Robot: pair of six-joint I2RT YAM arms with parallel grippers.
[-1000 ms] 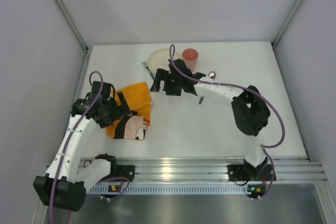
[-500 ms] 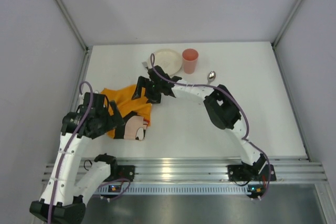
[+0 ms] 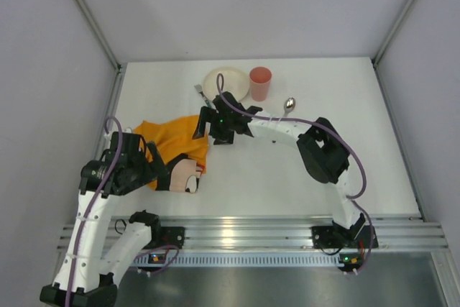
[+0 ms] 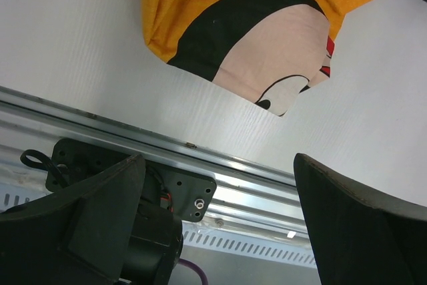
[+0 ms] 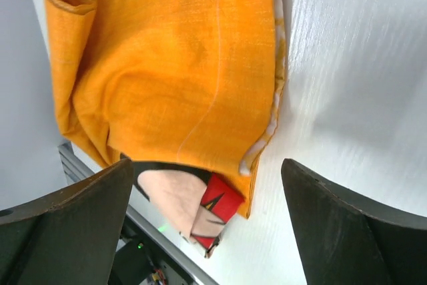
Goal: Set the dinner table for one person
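The dinner table (image 3: 287, 170) is the big white top filling the middle of my overhead view, and most of its centre and near side is bare. On its left part lies the orange Mickey Mouse cloth (image 3: 176, 149), bunched and folded over itself, with the printed face turned toward the near rail. Along the far edge sit a cream plate (image 3: 226, 80), a pink cup (image 3: 260, 83) just beside it, a spoon (image 3: 287, 104) a little nearer me, and a thin utensil (image 3: 201, 93) at the plate's left that I cannot identify. My right gripper (image 3: 203, 126) hovers over the cloth's far right edge, its fingers spread wide and clamped on nothing; the wrist camera shows the hemmed edge running between them. My left gripper (image 3: 159, 167) sits at the cloth's near left side, also fully spread and empty. I judge the step in hand to be laying this cloth out flat as a placemat. To do it well, I want the right fingers to come down straddling that hem and pinch one layer only, not the fold beneath. The left should take the opposite near corner. Then I draw the two apart low over the table, keeping the right wrist clear of the plate and the utensil behind it.
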